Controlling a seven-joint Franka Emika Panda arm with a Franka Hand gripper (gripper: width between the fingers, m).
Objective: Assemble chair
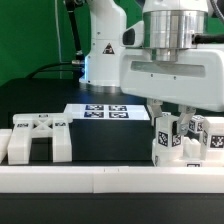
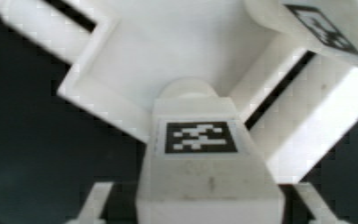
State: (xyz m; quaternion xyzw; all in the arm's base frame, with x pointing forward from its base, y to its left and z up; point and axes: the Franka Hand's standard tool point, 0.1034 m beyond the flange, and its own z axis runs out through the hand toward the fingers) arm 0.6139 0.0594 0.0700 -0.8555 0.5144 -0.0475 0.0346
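A matte black table (image 1: 110, 135) filled the middle of the exterior view. The large white two-finger gripper (image 1: 172, 120) hung at the upper right. Its jaws were clenched on a chunky white plastic tagged chair post (image 2: 197, 150), which stood in the cluster of white tagged chair parts (image 1: 192, 140) at lower right. A blocky white plastic chair part (image 1: 35, 140) sat at lower left, well apart. The thin flat white marker board (image 1: 105, 111) lay at centre.
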